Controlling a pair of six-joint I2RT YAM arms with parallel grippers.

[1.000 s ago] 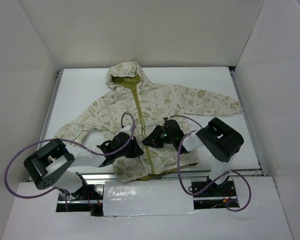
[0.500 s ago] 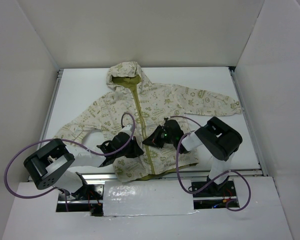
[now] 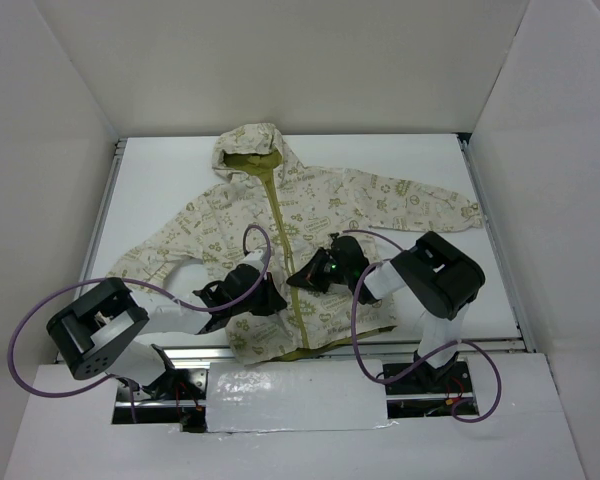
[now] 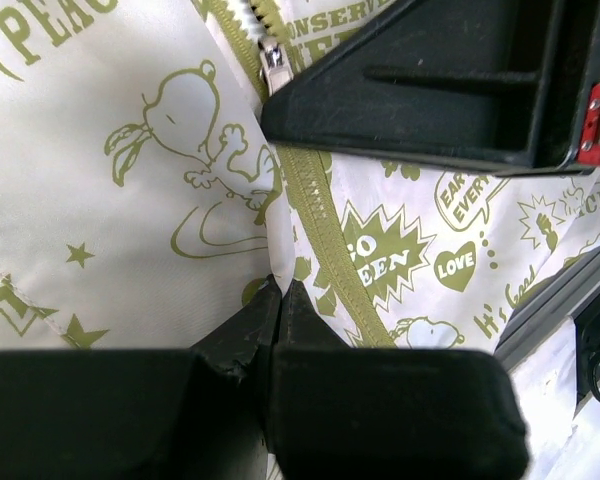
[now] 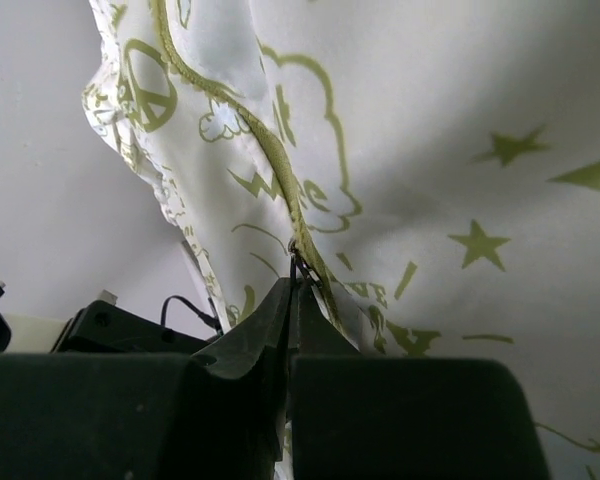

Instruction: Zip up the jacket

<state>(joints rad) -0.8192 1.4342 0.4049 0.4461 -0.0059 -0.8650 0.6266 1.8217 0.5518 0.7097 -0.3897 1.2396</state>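
Note:
The cream jacket [image 3: 330, 210] with olive doodle print lies spread flat on the table, hood at the far end. Its olive zipper [image 3: 277, 215] runs down the middle to the hem. My left gripper [image 3: 276, 300] is shut on the jacket's fabric edge [image 4: 270, 260] just left of the zipper tape [image 4: 320, 225], near the hem. My right gripper [image 3: 298, 281] sits just above it on the zipper line. In the right wrist view its fingers [image 5: 296, 285] are pinched on the small metal zipper pull [image 5: 298, 256]. The left wrist view shows the silver slider [image 4: 273, 60] by the right gripper's black body [image 4: 430, 90].
White walls enclose the white table [image 3: 170, 180] on three sides. The jacket's sleeves reach to the left [image 3: 145, 262] and right [image 3: 445, 208]. Purple cables [image 3: 255, 240] loop above both arms. A metal rail [image 3: 200, 352] runs along the near edge.
The right gripper's fingers have closed onto the zipper pull. The left gripper has kept its hold on the fabric, and the jacket has barely moved.

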